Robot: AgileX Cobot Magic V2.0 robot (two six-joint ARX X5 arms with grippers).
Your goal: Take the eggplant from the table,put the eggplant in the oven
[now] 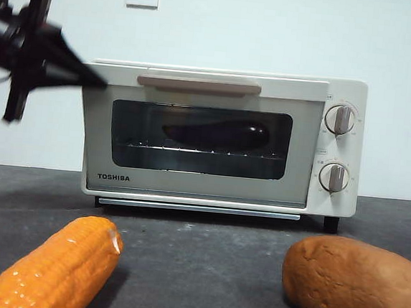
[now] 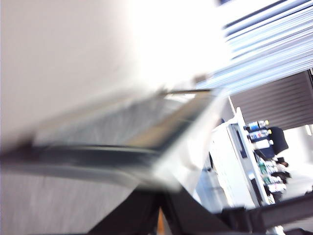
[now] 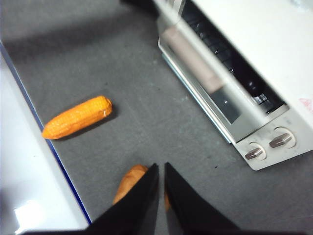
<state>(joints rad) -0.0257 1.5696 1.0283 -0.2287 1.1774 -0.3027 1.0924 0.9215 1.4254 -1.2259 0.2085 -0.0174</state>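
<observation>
Eggplant lies on the rack inside the closed Toshiba oven; left gripper, upper left, clenched, empty; right gripper clenched, empty.

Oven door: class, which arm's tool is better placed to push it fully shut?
Left. The left tool is at the oven door's top corner, its camera filled by the door; the right tool hangs away over the table.
</observation>
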